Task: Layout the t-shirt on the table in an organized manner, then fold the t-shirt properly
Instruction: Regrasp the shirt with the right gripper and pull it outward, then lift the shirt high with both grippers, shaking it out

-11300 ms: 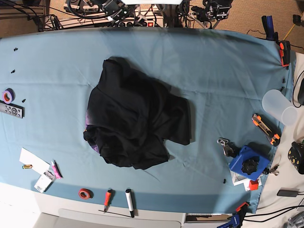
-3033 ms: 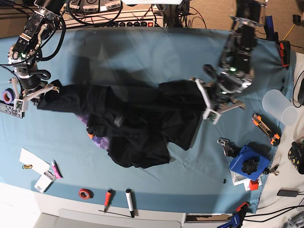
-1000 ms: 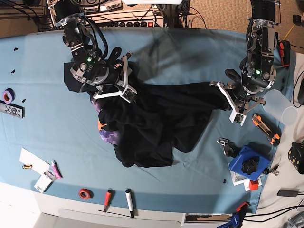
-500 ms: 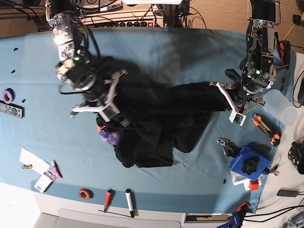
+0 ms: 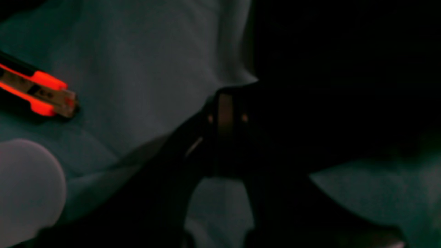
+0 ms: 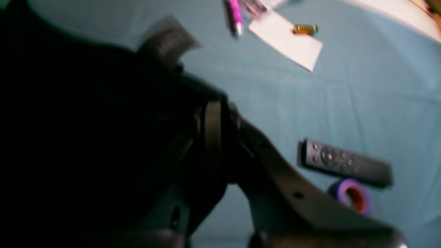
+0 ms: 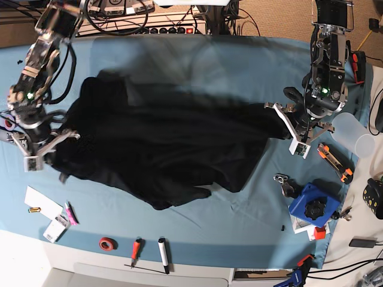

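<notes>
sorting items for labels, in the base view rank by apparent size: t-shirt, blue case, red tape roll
1. t-shirt, by far the largest
2. blue case
3. red tape roll, the smallest

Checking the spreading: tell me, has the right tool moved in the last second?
Yes. The right tool swung from mid-table toward the remote's edge, dragging the t-shirt wider.

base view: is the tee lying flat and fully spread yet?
No, the t-shirt is stretched between both hands but bunched and wrinkled, its lower edge folded over.
</notes>
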`<state>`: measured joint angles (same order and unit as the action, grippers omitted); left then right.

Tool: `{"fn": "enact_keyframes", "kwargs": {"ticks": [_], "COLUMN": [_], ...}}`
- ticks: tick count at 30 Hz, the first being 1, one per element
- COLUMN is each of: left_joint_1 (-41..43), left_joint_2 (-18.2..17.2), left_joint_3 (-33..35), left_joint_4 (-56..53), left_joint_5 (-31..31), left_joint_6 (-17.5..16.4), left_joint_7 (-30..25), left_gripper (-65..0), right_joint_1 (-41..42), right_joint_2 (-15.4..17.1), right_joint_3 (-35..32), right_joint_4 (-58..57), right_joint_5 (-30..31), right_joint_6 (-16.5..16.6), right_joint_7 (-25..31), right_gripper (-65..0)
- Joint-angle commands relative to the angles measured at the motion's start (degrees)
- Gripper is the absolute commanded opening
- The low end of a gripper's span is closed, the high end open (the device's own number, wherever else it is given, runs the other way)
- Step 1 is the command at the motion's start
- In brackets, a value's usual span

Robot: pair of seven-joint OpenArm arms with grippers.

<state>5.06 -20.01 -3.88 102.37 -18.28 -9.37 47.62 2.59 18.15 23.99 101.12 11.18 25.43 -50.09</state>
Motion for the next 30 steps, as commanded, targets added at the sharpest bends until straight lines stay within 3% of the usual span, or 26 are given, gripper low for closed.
{"fn": "enact_keyframes", "kwargs": {"ticks": [1,11,20,21,23,25,30], "left_joint_1": [-0.74,-0.28,-0.28,-0.28,-0.28,-0.28,-0.28], "left_joint_2": [-0.63,-0.61,-0.61,-0.61,-0.61,-0.63,-0.61], "left_joint_3": [-0.48,-0.48,-0.48,-0.48,-0.48,-0.48,-0.48], "left_joint_4": [0.87,0.87,0.87,0.87,0.87,0.87,0.87], "left_joint_5": [0.24,0.24,0.24,0.24,0.24,0.24,0.24], "left_joint_6": [0.39,0.39,0.39,0.39,0.39,0.39,0.39], "left_joint_7": [-0.87,-0.94,-1.09,-1.09,-1.09,-1.09,-1.09], "left_gripper": [-65.0,-65.0,-65.0,-65.0,-65.0,-65.0,-65.0], "right_joint_1": [2.58,17.2,17.44,17.44,17.44,17.44,17.57], "right_joint_2": [1.53,6.62,6.47,6.47,6.45,6.47,7.43], "right_joint_3": [1.33,5.05,5.11,5.11,5.11,5.11,6.58], "right_joint_4": [-2.19,-30.32,-31.8,-31.8,-31.8,-31.8,-30.51], "right_joint_5": [0.61,1.49,1.49,1.49,1.7,3.26,15.39], "right_joint_6": [-0.39,1.14,1.86,3.04,5.66,6.05,5.64], "right_joint_7": [1.99,3.37,1.38,0.7,-0.48,-1.46,-2.95], "right_gripper": [-65.0,-65.0,-65.0,-63.6,-54.0,-46.1,-45.0]}}
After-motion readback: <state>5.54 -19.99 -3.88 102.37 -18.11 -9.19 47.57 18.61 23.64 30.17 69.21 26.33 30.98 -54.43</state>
